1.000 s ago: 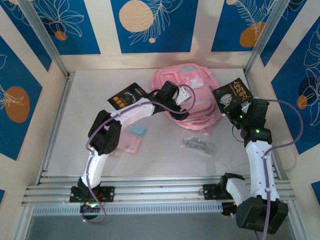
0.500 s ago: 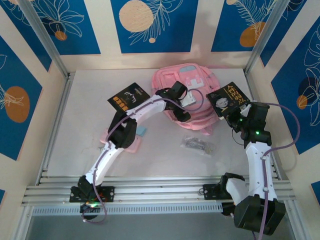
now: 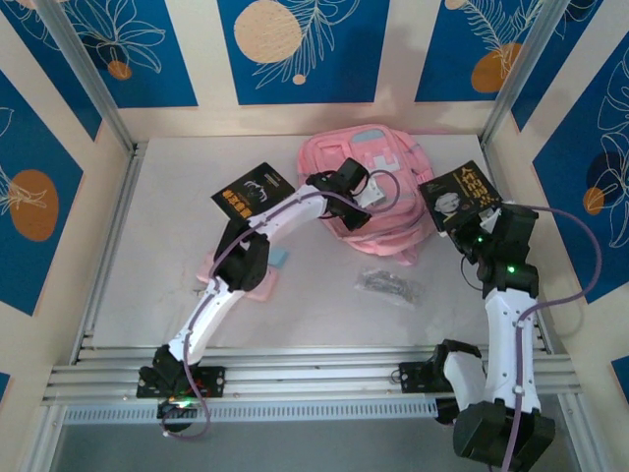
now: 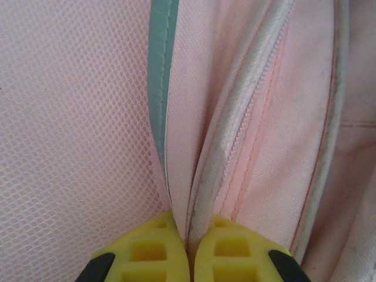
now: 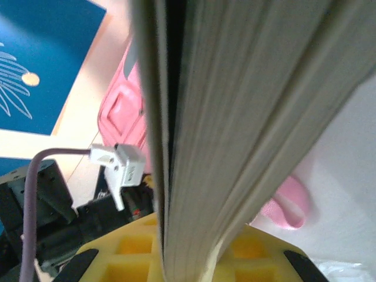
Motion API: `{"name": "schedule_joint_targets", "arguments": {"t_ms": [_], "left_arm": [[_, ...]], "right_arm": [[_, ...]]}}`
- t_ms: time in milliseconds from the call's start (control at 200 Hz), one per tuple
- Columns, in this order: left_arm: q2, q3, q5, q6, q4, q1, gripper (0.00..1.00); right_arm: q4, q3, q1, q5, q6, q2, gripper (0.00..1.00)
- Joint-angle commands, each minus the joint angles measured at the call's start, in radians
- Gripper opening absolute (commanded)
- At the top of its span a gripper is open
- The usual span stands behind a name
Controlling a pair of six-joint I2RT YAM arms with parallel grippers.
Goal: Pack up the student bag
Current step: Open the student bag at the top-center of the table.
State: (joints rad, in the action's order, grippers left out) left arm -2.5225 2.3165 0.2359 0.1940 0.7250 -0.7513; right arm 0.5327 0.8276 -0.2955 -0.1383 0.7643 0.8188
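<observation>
Pale bench [image 3: 157,246] between blue-patterned walls carries one large pink fabric backpack [image 3: 393,172] at its far middle; it looks soft, light and floppy, best taken by a seam or zip edge, where the left fingers [image 4: 150,252] are pinched together on a fold of it. Around it are one black-covered book [image 3: 252,189] lying flat, a second black book [image 3: 460,194] clamped in the right fingers [image 5: 126,249], one small pink pencil case [image 3: 263,286] and one clear packet [image 3: 388,285].
</observation>
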Motion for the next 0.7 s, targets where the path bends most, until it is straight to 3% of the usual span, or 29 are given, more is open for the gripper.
{"name": "schedule_joint_targets", "arguments": {"t_ms": [0,220,410,580,695], "left_arm": [[0.109,-0.016,0.201,-0.241,-0.022,0.054,0.0],[0.172,-0.017,0.427,-0.533,-0.215,0.146,0.0],[0.198,-0.018,0.519,-0.685,-0.374,0.176,0.0],[0.212,-0.017,0.572,-0.745,-0.45,0.177,0.0],[0.212,-0.017,0.608,-0.787,-0.501,0.177,0.0]], "right_arm": [[0.0,0.08,-0.02,0.112,-0.078,-0.059,0.0],[0.042,0.076,-0.04,0.192,-0.099,-0.095,0.0],[0.007,0.016,-0.042,0.108,-0.065,-0.098,0.0],[-0.252,-0.123,-0.038,-0.174,0.075,-0.092,0.0],[-0.521,-0.253,0.013,-0.244,0.223,-0.063,0.0]]}}
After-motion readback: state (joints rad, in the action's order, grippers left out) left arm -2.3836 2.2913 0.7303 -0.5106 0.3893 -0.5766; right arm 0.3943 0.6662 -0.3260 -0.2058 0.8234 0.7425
